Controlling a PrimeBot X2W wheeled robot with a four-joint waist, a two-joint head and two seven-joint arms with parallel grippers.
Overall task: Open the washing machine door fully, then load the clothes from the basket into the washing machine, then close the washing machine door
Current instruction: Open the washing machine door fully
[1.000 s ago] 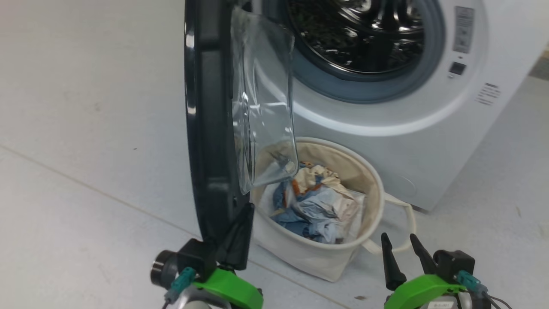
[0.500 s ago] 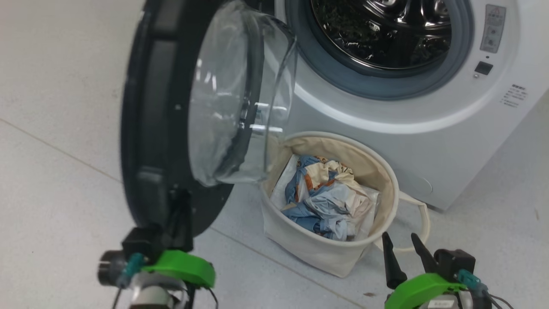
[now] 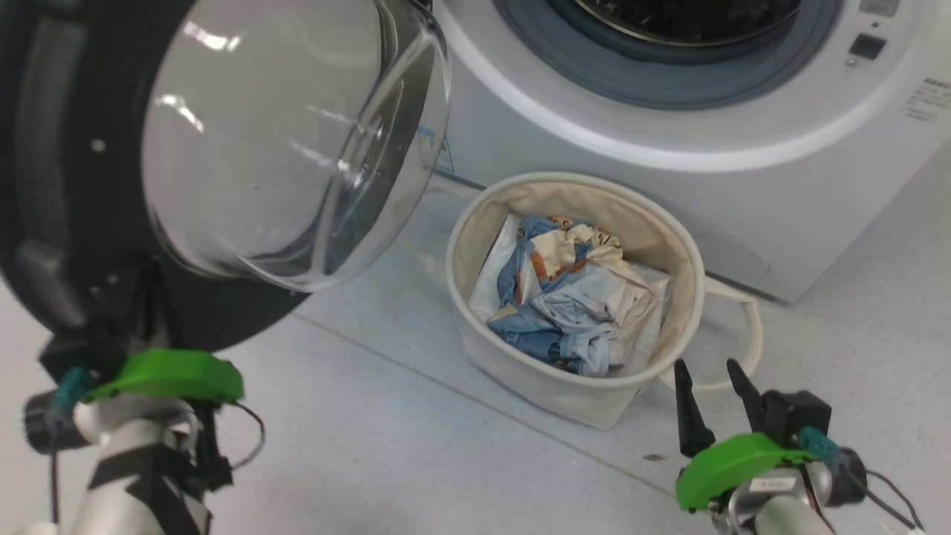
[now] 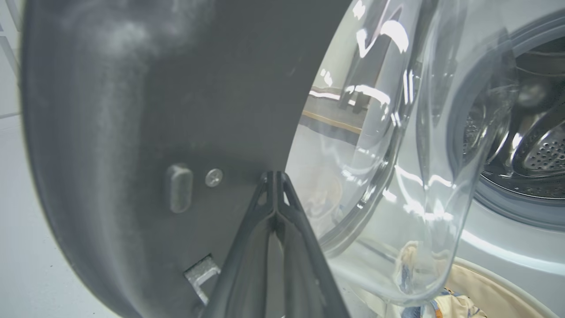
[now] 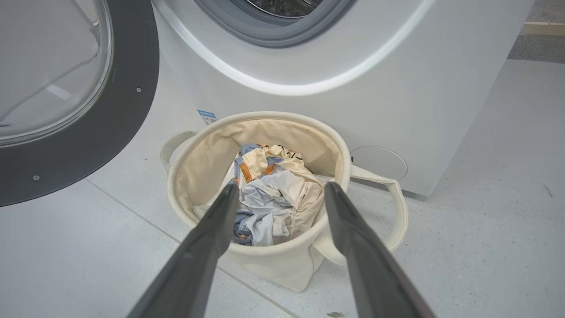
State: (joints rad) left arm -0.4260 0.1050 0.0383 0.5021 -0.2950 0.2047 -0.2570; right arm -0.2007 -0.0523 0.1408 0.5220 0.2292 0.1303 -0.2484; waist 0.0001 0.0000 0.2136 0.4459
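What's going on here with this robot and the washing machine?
The robot is on the door-opening step. Its shut left pincer has its tips against the inner black rim of the washing machine door, which stands wide open. The right pincer hangs open just short of the basket, which sits on the floor before the washing machine. The clothes lie in the basket, not yet picked up.

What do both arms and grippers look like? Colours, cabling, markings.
The left gripper and right gripper each have two long dark tapered fingers, a bright green wrist collar, a black block and a teal connector with thin dark cable. Forearms are pale silver; the left has black wrapping, the right a small white label.
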